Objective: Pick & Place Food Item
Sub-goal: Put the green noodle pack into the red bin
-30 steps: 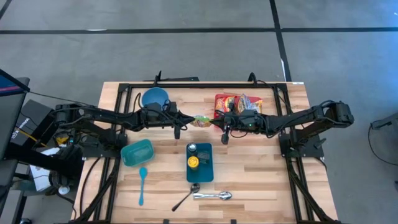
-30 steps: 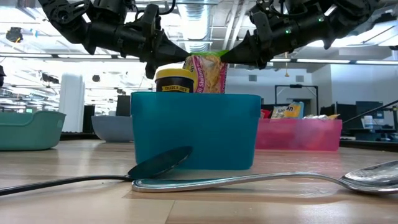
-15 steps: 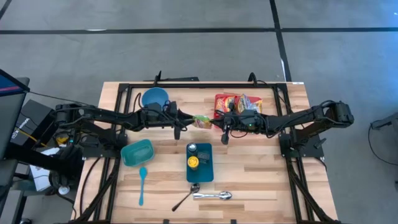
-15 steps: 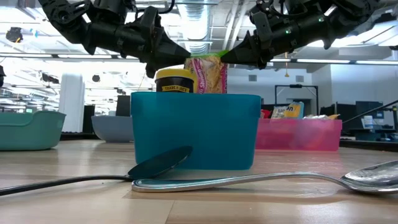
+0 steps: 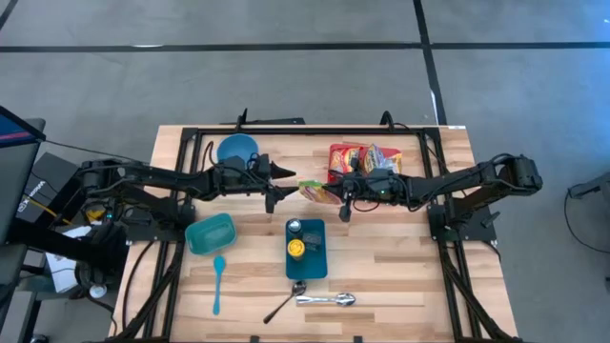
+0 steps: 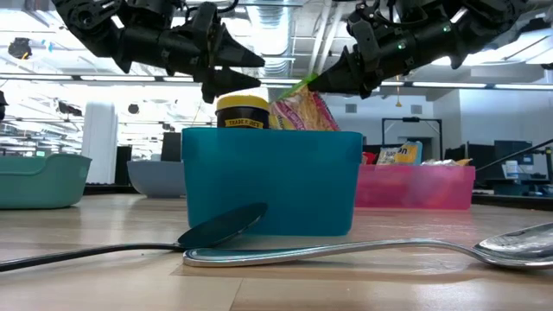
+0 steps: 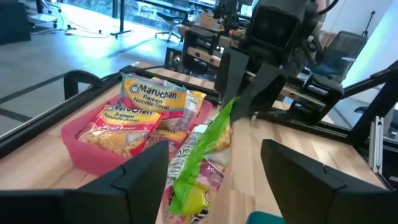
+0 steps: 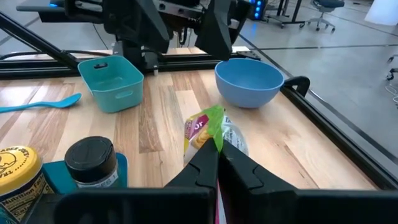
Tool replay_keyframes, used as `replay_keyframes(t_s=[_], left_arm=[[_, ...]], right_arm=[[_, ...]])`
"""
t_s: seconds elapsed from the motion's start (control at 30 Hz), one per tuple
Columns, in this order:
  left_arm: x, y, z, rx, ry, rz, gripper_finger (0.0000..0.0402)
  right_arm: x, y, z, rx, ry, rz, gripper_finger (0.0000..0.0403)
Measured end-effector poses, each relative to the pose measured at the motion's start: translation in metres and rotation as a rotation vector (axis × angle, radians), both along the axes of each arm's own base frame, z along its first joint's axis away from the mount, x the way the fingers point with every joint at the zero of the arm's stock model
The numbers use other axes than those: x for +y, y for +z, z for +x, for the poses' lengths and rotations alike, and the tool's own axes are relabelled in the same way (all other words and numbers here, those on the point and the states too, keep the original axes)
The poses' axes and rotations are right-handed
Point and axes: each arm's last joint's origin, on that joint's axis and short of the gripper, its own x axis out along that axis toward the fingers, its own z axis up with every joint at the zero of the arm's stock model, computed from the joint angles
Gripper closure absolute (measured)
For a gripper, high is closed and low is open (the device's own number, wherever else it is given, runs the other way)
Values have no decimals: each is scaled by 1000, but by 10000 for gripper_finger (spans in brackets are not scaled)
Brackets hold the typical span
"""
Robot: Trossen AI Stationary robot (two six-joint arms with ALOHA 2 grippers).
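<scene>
While my right claw (image 5: 339, 193) pinches the green end of the food packet (image 5: 315, 190), the packet hangs tilted above the counter (image 5: 400, 267), just behind the dark-teal tray (image 5: 309, 250) holding two jars. My left claw (image 5: 282, 181) gapes wide, empty, near the packet.
</scene>
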Motion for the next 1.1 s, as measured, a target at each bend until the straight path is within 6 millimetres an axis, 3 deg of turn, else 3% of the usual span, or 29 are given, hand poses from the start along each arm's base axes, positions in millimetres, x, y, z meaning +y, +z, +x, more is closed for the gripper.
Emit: replay_keyframes(t_s=[0.27, 0.67, 1.1], left_arm=[[-1, 4, -4, 4, 0, -1, 158], [-1, 4, -4, 5, 1, -1, 176], [-1, 4, -4, 5, 1, -1, 179]], right_arm=[[-1, 8, -5, -24, -37, -12, 403], [-6, 39, -28, -103, -227, -56, 403], [-37, 50, -65, -50, -530, 12, 403]])
